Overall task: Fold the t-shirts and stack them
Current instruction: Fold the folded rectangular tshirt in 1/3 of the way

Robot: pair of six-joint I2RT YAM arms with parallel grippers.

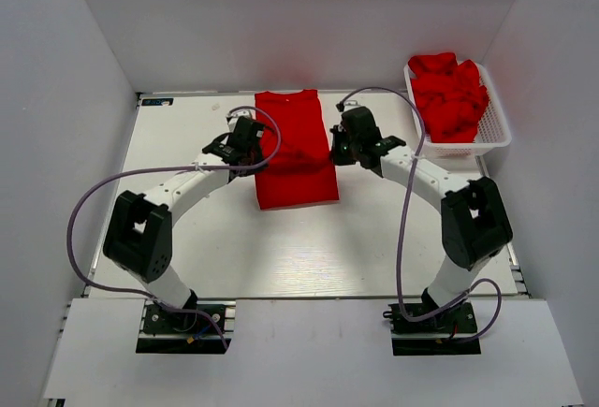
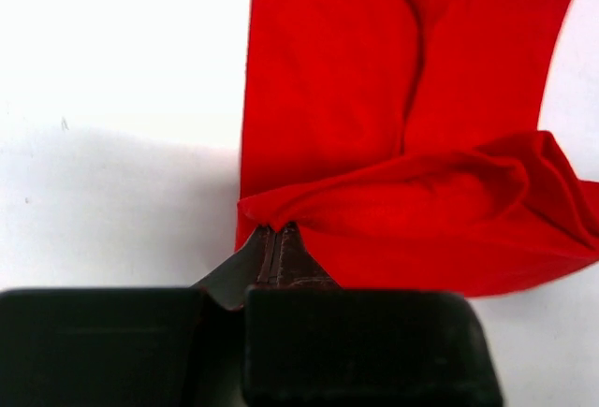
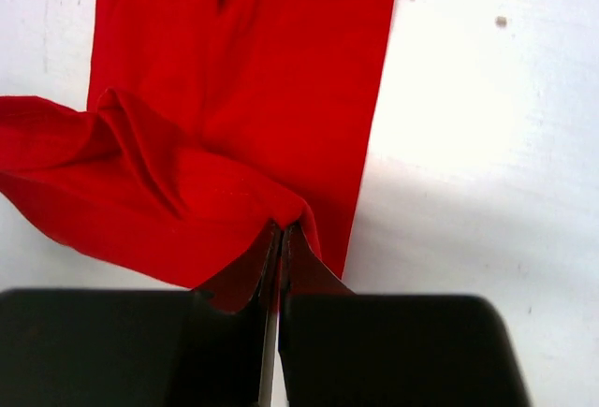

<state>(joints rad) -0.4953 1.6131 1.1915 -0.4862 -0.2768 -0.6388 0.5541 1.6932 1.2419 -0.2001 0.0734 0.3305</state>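
- One red t-shirt (image 1: 298, 150) lies on the white desk (image 1: 281, 248) in the upper middle of the top view. It is already narrowed into a long strip with the collar end at the top.
- The left claw (image 1: 245, 148) is pinched tight on the strip's left edge. The wrist view shows its tips closed on a raised ridge of cloth.
- The right claw (image 1: 342, 150) mirrors it on the right edge, jaws closed on a peak of red fabric.
- My read is that the crosswise fold is in hand, with both edges gripped and a band of cloth bunched across the strip.
- The next move looks to call for both claws travelling together at even height, so the doubled layer lands square and does not skew.
- The fabric is soft, matte and unprinted. It is smooth where it lies flat and puckers into loose creases near the grips.
- The spare t-shirts (image 1: 449, 98) sit crumpled in a heap in the white mesh basket (image 1: 496, 126) at upper right.
- I see no finished stack anywhere, so the task looks early.
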